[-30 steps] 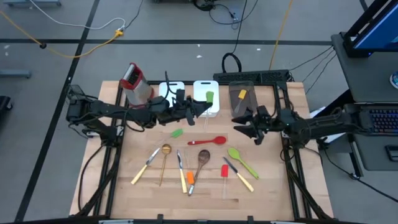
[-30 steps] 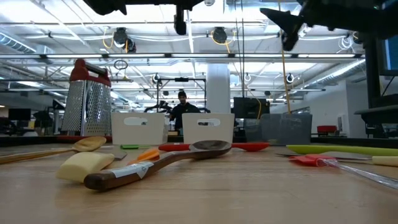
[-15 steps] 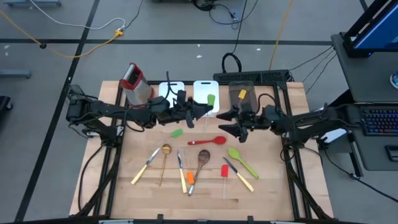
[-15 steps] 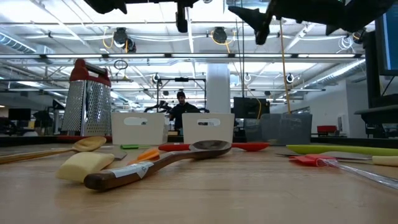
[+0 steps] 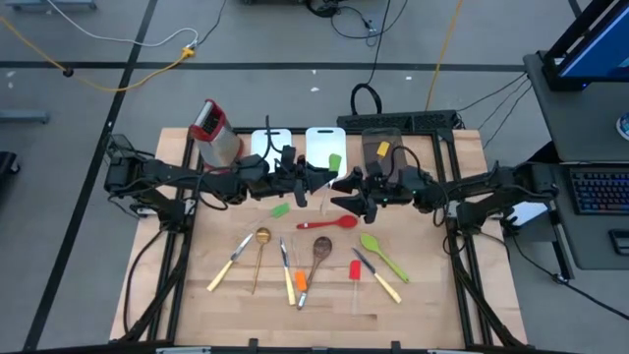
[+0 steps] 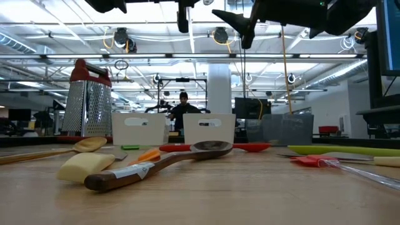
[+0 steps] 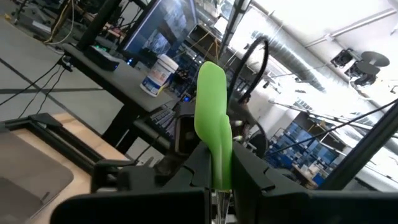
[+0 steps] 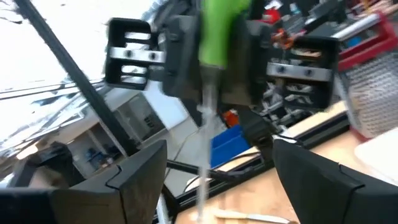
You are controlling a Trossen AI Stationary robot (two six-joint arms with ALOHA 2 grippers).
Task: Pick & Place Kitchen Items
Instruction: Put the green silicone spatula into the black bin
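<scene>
Clear handle of green spatula [image 7: 211,118] mostly sticking out below left pincer [image 7: 217,180] fingers. Blurred in right wrist view, directly ahead of right pincer [image 8: 208,165]. Both pincers cut off by top edge in low view.

A pale, matt wooden table [image 5: 423,295] is seen. The box grater [image 6: 88,103] is shown in perforated shiny metal with a red plastic top. A glossy dark wooden spoon [image 6: 164,160] is shown at its 4 o'clock. The green spatula [image 7: 212,127] looks matt, smooth silicone.
</scene>
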